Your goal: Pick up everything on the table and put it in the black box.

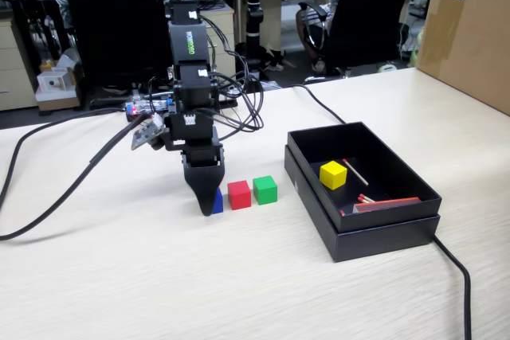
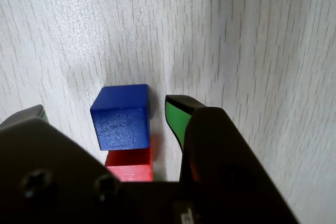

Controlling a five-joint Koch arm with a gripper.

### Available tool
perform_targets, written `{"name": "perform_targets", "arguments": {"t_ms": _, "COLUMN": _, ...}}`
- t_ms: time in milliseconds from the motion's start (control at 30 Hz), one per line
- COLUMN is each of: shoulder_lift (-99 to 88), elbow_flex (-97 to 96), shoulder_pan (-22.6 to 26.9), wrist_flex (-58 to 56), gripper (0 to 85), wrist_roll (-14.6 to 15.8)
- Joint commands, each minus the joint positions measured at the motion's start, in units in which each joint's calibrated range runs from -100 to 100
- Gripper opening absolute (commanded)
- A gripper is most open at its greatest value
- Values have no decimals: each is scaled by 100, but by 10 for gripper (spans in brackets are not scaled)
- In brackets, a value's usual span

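The small solid blue cube (image 2: 121, 116) sits flat on the light beige wood-grain table (image 1: 159, 276), between the spread, empty jaws of the black gripper (image 2: 105, 113). It heads a straight row with the red cube (image 1: 239, 194) and green cube (image 1: 264, 189). The yellow cube (image 1: 333, 174) lies in the shallow black cardboard box (image 1: 382, 232).

Beige table (image 1: 119, 276): three cubes (image 1: 239, 194), black box (image 1: 374, 232).

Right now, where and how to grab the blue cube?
Take the blue cube from above, on its two free side faces. The red cube sits against a third face, so pinch across the row, as the open end effector already straddles it.
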Motion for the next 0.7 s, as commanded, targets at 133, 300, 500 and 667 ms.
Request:
{"name": "perform_targets", "arguments": {"t_ms": 133, "shoulder_lift": 227, "elbow_flex": 569, "shoulder_pan": -24, "wrist_flex": -91, "gripper": 411, "wrist_roll": -10}}
{"name": "perform_targets", "arguments": {"t_ms": 300, "shoulder_lift": 537, "elbow_flex": 823, "shoulder_pan": -29, "wrist_flex": -91, "gripper": 332, "wrist_roll": -49}}
{"name": "perform_targets", "arguments": {"t_ms": 500, "shoulder_lift": 697, "elbow_flex": 895, "shoulder_pan": -24, "wrist_flex": -91, "gripper": 214, "wrist_roll": -59}}
{"name": "perform_targets", "arguments": {"t_ms": 667, "shoulder_lift": 640, "elbow_flex": 1040, "shoulder_pan": -54, "wrist_flex": -91, "gripper": 9, "wrist_roll": -54}}
